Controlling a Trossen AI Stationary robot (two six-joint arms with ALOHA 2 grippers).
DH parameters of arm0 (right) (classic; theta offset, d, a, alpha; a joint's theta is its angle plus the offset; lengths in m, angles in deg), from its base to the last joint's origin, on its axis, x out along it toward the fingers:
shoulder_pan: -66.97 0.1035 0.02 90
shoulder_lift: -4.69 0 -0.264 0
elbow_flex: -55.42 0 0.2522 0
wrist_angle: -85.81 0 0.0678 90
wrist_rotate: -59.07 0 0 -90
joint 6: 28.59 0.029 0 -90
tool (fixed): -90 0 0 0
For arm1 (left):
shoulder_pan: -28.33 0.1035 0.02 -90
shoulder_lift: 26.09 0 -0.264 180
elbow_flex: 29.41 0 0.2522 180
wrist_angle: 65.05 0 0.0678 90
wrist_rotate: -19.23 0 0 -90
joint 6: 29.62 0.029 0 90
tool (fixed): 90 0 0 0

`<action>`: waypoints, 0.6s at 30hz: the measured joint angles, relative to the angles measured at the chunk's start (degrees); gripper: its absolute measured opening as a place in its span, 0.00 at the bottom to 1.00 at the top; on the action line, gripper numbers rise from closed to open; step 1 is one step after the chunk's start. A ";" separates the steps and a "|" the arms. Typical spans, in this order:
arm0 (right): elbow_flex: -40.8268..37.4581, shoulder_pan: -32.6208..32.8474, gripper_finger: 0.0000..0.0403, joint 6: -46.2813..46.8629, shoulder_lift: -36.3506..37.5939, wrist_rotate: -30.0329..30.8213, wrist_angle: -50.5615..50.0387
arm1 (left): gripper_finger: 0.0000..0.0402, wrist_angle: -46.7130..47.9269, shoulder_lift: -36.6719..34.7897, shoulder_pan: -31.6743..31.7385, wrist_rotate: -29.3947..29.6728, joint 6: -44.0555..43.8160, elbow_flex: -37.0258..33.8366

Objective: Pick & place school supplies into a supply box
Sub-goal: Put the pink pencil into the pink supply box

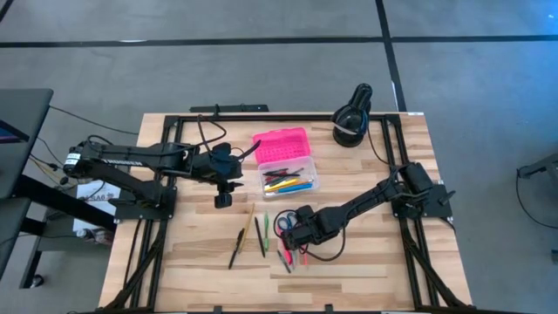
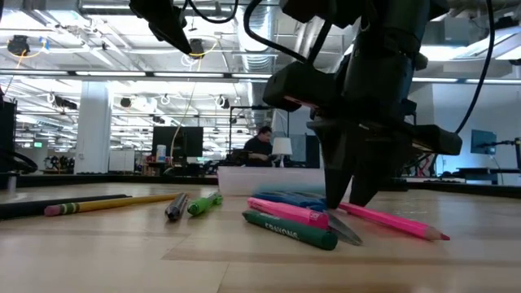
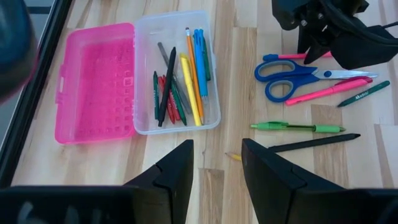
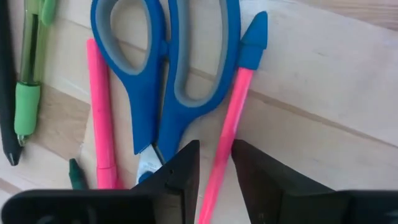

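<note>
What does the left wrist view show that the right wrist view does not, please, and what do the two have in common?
Only the left wrist view shows the open pencil case with pens in its clear half, the black pencil, and the right gripper over the scissors. Both views show a pink pen with a blue cap at that gripper's fingers. Both show the blue scissors and the green pen.

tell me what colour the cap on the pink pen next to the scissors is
Blue: the pink pen beside the scissors has a blue cap, clearest in the right wrist view.
</note>
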 joint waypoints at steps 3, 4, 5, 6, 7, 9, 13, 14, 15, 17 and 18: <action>-0.01 0.04 0.23 -0.61 -0.07 -0.93 -1.82 | 0.32 0.00 0.00 0.00 0.00 0.06 0.00; -0.01 0.07 0.22 -0.97 -0.07 -1.46 -2.55 | 0.32 0.00 0.00 0.00 0.00 0.08 0.00; -0.02 0.07 0.21 -1.54 -0.07 -1.96 -3.19 | 0.32 0.00 0.00 0.02 0.00 0.10 0.00; -0.01 0.07 0.20 -1.98 -0.07 -2.42 -3.74 | 0.32 0.00 0.00 0.01 0.00 0.10 0.00; -0.02 0.07 0.18 -2.30 -0.07 -2.82 -4.26 | 0.32 0.00 0.00 0.00 0.00 0.10 0.00; -0.02 0.07 0.16 -2.41 -0.07 -3.13 -5.00 | 0.32 -0.01 0.00 0.02 0.01 0.13 0.00; -0.04 0.09 0.10 -3.72 -0.07 -3.99 -5.75 | 0.32 -0.02 0.00 0.01 0.02 0.10 0.00; -0.06 0.09 0.08 -4.13 -0.08 -4.61 -6.11 | 0.32 -0.02 0.00 0.02 0.02 0.08 0.00; -0.06 0.07 0.07 -4.74 -0.09 -5.12 -6.51 | 0.32 -0.02 0.01 0.01 0.02 0.08 0.00; -0.06 0.08 0.04 -5.38 -0.09 -6.10 -7.56 | 0.32 -0.02 0.00 0.00 0.04 0.08 0.00; -0.06 0.09 0.03 -5.72 -0.09 -6.48 -8.04 | 0.32 -0.04 0.02 0.00 0.02 0.08 0.00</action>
